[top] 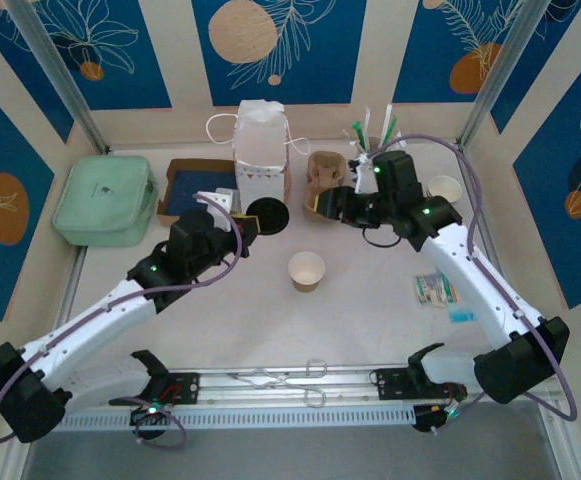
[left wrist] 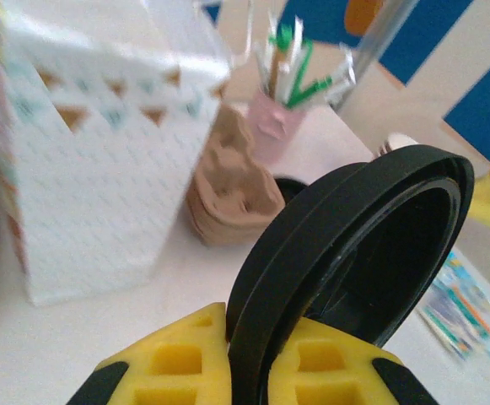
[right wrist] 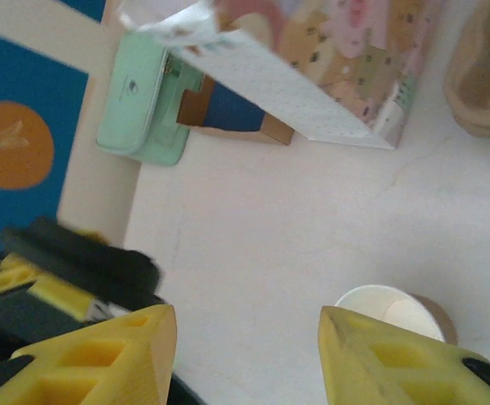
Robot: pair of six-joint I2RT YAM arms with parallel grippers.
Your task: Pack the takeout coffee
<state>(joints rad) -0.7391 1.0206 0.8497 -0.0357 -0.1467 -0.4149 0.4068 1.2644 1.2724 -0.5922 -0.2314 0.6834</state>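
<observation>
Takeout coffee cup (top: 307, 270) stands unlidded on table (top: 370, 330). Left gripper (left wrist: 249, 319) pinches black lid (left wrist: 354, 245) by edge; right gripper (right wrist: 245, 316) released, empty. Your risk: tilted lid seats crooked, tips unsteadied cup.

left arm (top: 100, 310): base at lower left of the top view, link runs diagonally up-right, wrist sits just left of frame centre. left tool (top: 240, 226) points right and slightly up. Its yellow fingers (left wrist: 173, 359) are clamped on the rim of a black lid (left wrist: 354, 245), which stands on edge between them.
right arm (top: 470, 270): base at lower right, link climbs up-left, elbow bent right of centre, forearm folds back toward frame centre. right tool (top: 322, 204) points left, jaws apart, nothing between them. Tools face each other near top centre, not touching. Green LEDs lit on both arms.
</observation>
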